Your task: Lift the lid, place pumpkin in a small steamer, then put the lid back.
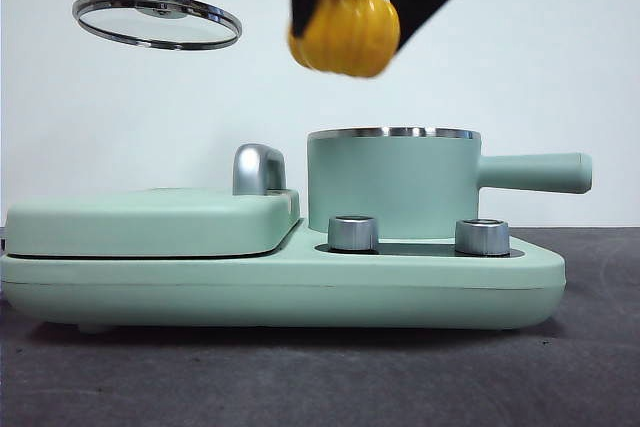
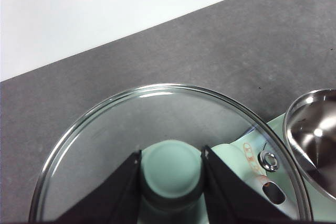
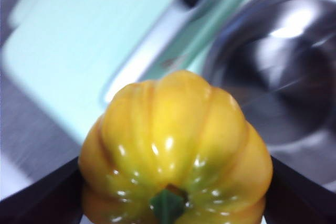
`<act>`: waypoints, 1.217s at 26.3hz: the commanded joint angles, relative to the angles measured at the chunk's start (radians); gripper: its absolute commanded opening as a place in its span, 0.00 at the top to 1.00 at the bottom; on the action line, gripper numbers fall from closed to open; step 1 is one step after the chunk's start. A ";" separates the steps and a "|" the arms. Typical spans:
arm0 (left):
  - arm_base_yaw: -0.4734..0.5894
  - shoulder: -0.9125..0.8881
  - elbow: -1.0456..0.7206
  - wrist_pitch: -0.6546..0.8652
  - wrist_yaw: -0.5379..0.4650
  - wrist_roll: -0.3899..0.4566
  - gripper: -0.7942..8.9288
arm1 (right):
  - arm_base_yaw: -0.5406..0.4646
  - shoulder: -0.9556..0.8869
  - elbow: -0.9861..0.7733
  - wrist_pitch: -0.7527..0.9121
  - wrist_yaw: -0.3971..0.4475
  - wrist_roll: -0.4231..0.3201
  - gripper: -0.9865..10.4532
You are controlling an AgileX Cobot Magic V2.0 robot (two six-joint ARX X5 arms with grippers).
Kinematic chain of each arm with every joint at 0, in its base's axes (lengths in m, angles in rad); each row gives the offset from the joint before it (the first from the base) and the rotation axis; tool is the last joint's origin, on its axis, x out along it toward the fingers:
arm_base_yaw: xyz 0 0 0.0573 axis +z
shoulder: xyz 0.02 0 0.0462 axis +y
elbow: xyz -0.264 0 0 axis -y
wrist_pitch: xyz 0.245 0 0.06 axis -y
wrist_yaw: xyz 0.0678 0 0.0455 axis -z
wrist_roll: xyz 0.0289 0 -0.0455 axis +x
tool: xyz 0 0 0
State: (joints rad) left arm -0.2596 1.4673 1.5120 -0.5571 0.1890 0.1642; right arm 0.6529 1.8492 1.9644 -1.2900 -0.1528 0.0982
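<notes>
My left gripper (image 2: 171, 182) is shut on the mint-green knob of the see-through lid (image 2: 157, 129) and holds it high at the upper left of the front view, where the lid (image 1: 157, 20) hangs tilted. My right gripper (image 1: 350, 12) is shut on the yellow-orange pumpkin (image 1: 345, 32) and holds it in the air above and a little left of the open small steamer (image 1: 392, 182). In the right wrist view the pumpkin (image 3: 176, 150) fills the foreground, with the steamer's steel inside (image 3: 278, 72) beyond it.
The steamer stands on a mint-green cooker base (image 1: 280, 287) with two steel dials (image 1: 352, 233). A flat griddle cover (image 1: 150, 219) with a chrome handle (image 1: 258, 169) takes the left half. The steamer's long handle (image 1: 535, 172) points right. Grey tabletop lies around.
</notes>
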 commanded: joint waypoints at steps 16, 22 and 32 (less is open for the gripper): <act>-0.002 -0.008 0.034 0.028 0.005 -0.020 0.90 | -0.137 0.260 0.113 0.003 0.077 -0.117 0.64; -0.002 -0.008 0.034 0.028 0.005 -0.020 0.90 | -0.098 0.313 0.113 0.012 0.135 -0.121 0.64; -0.002 -0.008 0.034 0.026 0.005 -0.024 0.90 | -0.106 0.334 0.112 0.003 0.127 -0.110 0.59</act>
State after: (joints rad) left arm -0.2592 1.4670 1.5120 -0.5571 0.1890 0.1421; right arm 0.5426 2.1567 2.0491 -1.2907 -0.0254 -0.0113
